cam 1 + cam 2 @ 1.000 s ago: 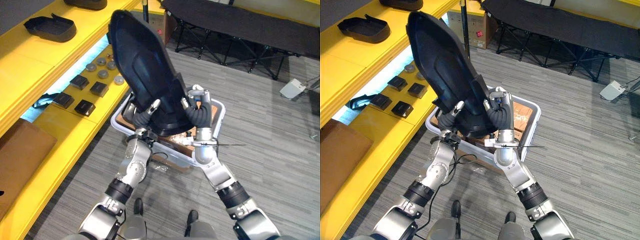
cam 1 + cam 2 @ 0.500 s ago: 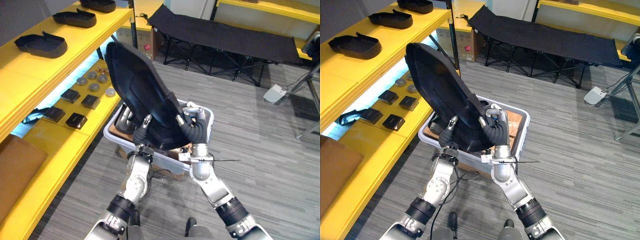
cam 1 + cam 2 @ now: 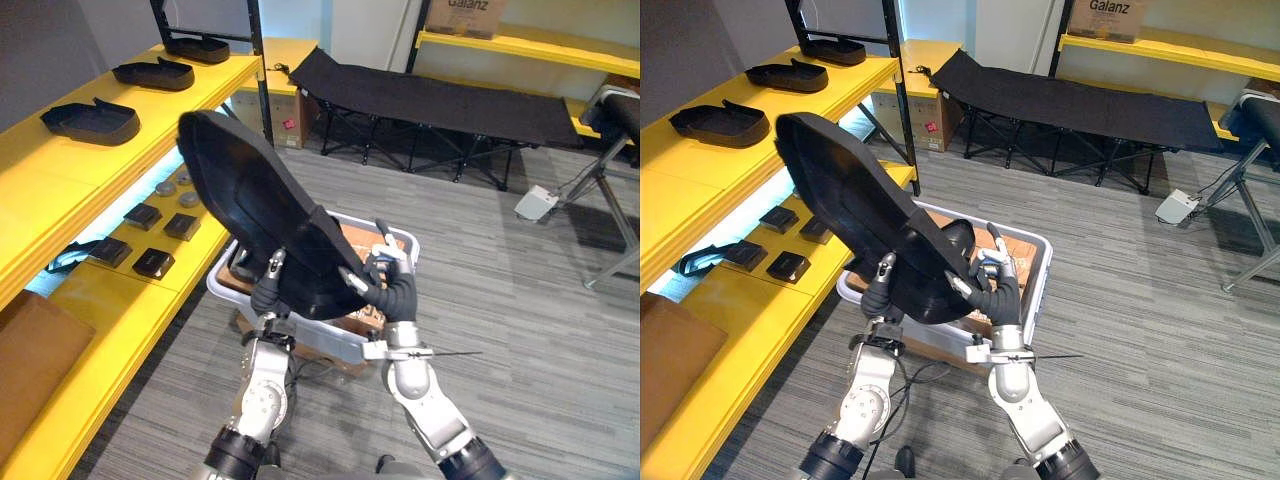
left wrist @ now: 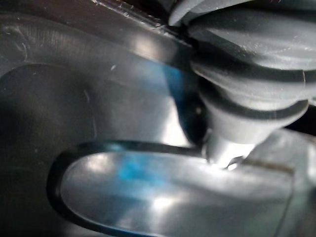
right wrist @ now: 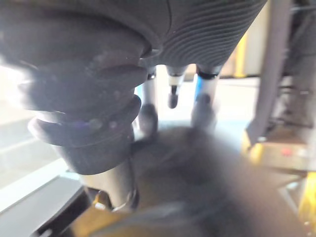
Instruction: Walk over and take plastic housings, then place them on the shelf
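Leftmost, the yellow shelf (image 3: 60,190) is seen, with shelved housings (image 3: 90,120) laid flat in a row on its upper tier and small black parts (image 3: 152,262) spread on the lower one. Beside it, a large black plastic housing (image 3: 260,215) is held up in the air, tilted with its broad end toward the shelf, presumably so that it can be carried clear of the bin and swung onto the upper tier. Its lower edge is clamped by the left hand (image 3: 268,288), whose fingers are curled round it. The other side of that edge is being let go by the right hand (image 3: 388,290), though the shell is wide and awkward. Beneath the hands a white bin (image 3: 335,340) is set on the floor, and farther back and right a folding cot (image 3: 450,100) is stood.
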{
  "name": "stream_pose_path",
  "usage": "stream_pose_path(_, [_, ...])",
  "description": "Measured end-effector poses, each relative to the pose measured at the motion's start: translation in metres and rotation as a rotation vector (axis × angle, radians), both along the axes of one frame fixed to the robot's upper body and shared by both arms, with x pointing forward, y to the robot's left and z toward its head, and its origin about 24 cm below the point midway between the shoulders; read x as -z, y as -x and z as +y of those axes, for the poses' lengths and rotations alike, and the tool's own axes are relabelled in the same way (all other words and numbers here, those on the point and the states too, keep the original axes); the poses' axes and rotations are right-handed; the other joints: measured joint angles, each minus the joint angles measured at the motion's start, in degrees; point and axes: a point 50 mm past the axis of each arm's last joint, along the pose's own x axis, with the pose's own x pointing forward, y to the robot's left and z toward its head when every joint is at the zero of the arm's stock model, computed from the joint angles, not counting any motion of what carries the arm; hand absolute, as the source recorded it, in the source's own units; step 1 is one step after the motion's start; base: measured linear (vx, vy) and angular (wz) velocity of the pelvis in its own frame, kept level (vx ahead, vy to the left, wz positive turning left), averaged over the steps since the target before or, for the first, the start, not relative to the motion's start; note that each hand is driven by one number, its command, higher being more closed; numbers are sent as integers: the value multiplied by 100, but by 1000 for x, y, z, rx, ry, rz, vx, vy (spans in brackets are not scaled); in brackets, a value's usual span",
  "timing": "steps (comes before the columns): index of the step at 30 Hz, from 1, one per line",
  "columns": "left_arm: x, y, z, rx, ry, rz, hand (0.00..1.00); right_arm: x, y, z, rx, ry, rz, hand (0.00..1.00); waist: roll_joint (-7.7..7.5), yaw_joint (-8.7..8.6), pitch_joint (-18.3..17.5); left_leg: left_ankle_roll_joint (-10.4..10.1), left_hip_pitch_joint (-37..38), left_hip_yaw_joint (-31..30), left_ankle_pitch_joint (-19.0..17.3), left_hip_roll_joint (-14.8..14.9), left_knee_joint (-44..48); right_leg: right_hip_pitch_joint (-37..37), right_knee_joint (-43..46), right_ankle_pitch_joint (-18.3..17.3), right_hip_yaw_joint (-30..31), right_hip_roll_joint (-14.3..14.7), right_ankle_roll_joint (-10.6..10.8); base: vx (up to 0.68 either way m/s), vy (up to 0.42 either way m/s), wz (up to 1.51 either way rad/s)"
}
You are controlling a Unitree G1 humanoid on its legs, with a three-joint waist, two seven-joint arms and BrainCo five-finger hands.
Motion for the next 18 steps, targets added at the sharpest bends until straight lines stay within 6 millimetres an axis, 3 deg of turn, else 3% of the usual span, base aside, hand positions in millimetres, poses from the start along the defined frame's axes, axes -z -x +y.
stream_pose_path(4, [-10, 5, 0, -83, -199, -27, 100, 9, 1, -26, -10, -7, 56, 0, 47, -10, -28, 0, 17, 90, -2, 8, -2, 1, -88, 73, 104, 27, 32, 1, 6, -12])
stream_pose_path(7, [-10, 13, 40, -341, -329, 19, 100, 7, 1, -99, 225, -180, 59, 0, 119, -51, -71, -4, 33, 114, -7, 47, -5, 22, -144, 105, 124, 71, 36, -7, -9, -6])
stream_pose_path(9, [-10, 29, 78, -560, -422, 72, 100, 7, 20, -154, 399, -287, 25, 0, 163, -53, -101, -15, 39, 115, -14, 73, -8, 40, -174, 107, 117, 97, 36, 0, 0, 0])
stream_pose_path(10, [-11, 39, 94, -665, -500, 91, 100, 8, 32, -171, 442, -310, 11, 0, 180, -52, -115, -24, 52, 114, -20, 81, -10, 65, -197, 107, 113, 106, 36, 0, 0, 0])
stream_pose_path(13, [-17, 53, 101, -744, -646, 74, 100, 20, 50, -178, 452, -356, 45, 0, 153, -55, -196, -47, 75, 117, -44, 96, -40, 138, -306, 135, 112, 129, 25, 0, 0, 0])
stream_pose_path(18, [-17, 58, 93, -730, -773, 55, 100, 40, 63, -165, 418, -399, 126, 0, 121, -58, -238, -46, 66, 161, -89, 105, -43, 152, -410, 140, 132, 121, 28, -8, 1, -3])
